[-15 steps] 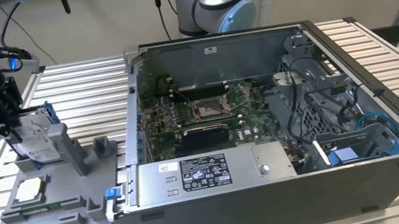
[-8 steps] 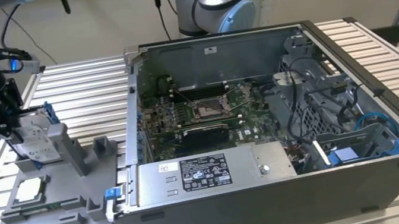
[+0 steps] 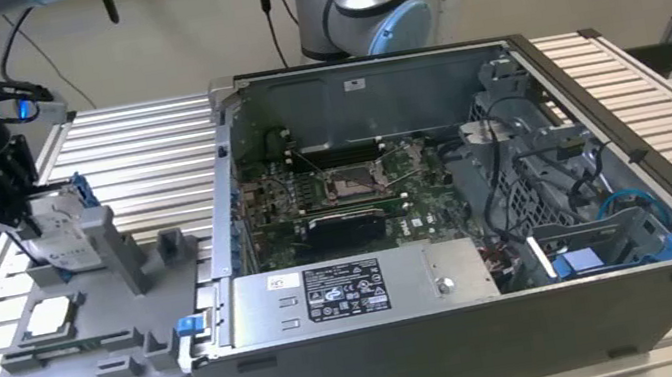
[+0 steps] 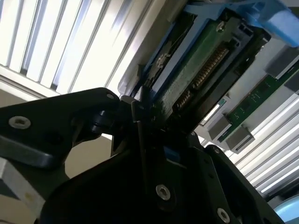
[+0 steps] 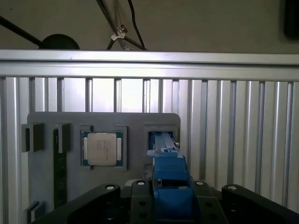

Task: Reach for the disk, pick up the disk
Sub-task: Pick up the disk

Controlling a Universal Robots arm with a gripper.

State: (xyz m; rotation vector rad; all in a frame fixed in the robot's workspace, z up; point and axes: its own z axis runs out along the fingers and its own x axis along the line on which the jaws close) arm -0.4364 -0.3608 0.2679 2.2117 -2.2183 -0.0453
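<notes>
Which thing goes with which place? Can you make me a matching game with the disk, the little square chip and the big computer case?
Things:
1. disk
2. chip
3. computer case

Places or states:
A. lies flat in the grey holder
B. open, with the circuit board showing inside
C. stands on edge in the grey holder

Pairs: 1-C, 2-A, 3-B

grey post [image 3: 117, 256] flanking disk [image 3: 67, 249] (case [image 3: 405, 370] near), slats [image 3: 126, 141] open beyond
</notes>
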